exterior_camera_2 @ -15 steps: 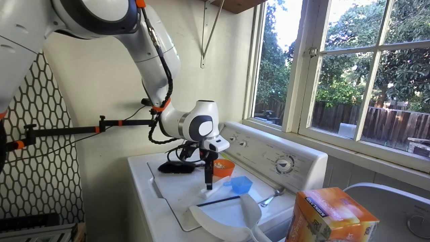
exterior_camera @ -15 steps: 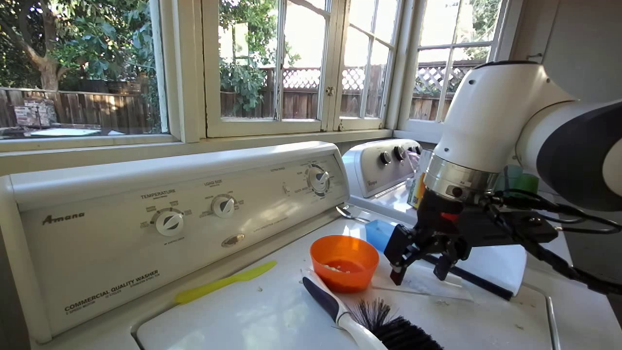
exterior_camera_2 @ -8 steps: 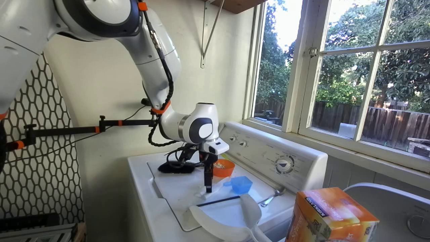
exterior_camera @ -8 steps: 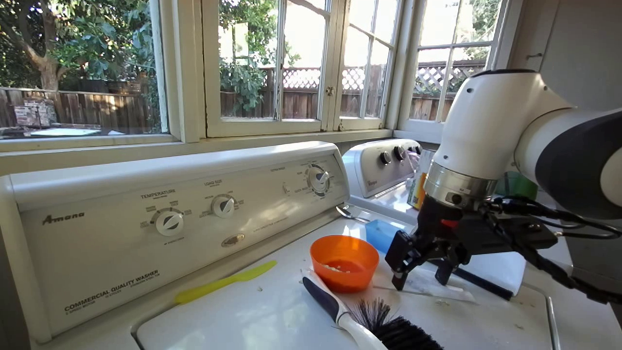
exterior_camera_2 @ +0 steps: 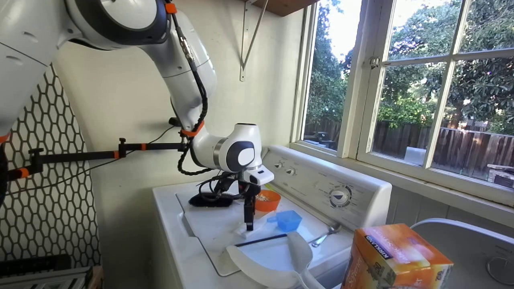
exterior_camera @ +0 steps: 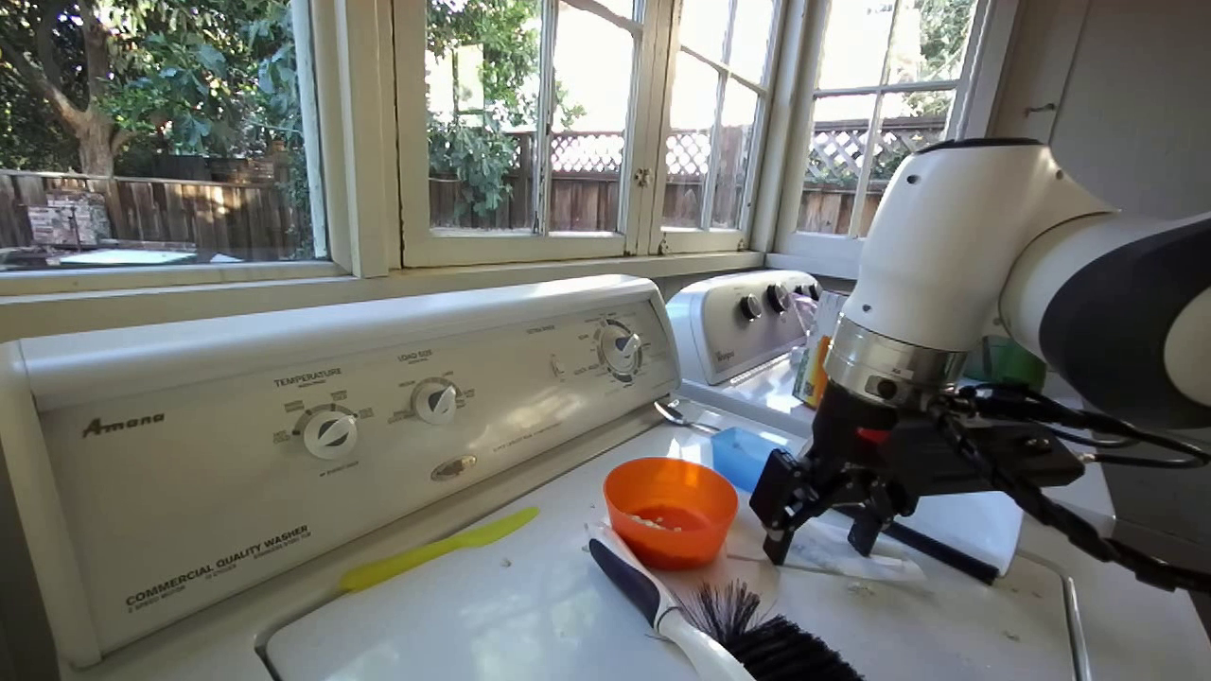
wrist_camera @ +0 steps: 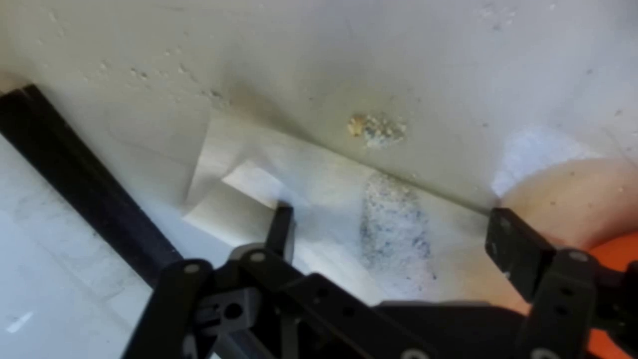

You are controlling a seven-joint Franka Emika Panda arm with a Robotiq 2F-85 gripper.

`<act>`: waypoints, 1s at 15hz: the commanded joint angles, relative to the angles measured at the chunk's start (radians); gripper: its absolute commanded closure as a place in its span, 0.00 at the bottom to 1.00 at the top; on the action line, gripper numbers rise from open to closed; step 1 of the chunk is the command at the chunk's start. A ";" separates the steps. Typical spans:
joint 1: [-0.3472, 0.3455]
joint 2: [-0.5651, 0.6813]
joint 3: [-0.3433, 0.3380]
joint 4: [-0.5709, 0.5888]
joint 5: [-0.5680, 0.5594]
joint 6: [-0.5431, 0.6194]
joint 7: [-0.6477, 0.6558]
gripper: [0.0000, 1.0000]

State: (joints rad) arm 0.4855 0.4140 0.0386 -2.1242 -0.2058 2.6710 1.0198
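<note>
Across the wrist view's middle, a pale folded strip (wrist_camera: 334, 199) lies on the washer lid (exterior_camera: 482, 610); the empty fingers (wrist_camera: 513, 249) stand wide apart over it, presumably to span much of its length.

In an exterior view, the bowl (exterior_camera: 670, 539), loose bits (exterior_camera_2: 262, 198) inside it, stands on the washer (exterior_camera: 454, 624) behind the brush (exterior_camera: 700, 645), with the knife (exterior_camera: 440, 550) to the bowl's left, the scoop (exterior_camera: 743, 459) behind it to the right and the spoon (exterior_camera: 686, 418) farther back, beside the control panel (exterior_camera: 530, 397). Right of the bowl, the strip (exterior_camera: 837, 557) lies beneath the hand (exterior_camera: 819, 547), between bowl and dustpan (exterior_camera: 973, 520)
</note>
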 commanded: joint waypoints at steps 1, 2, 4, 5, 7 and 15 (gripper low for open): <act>0.013 0.019 -0.013 0.004 -0.026 0.018 0.034 0.18; 0.012 0.020 -0.013 0.006 -0.025 0.017 0.033 0.30; 0.012 0.019 -0.013 0.011 -0.025 0.016 0.033 0.39; 0.012 0.019 -0.013 0.013 -0.025 0.016 0.033 0.40; 0.012 0.020 -0.013 0.017 -0.025 0.015 0.032 0.38; 0.009 0.021 -0.011 0.023 -0.021 0.010 0.027 0.50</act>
State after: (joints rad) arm 0.4863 0.4137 0.0363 -2.1054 -0.2058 2.6711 1.0209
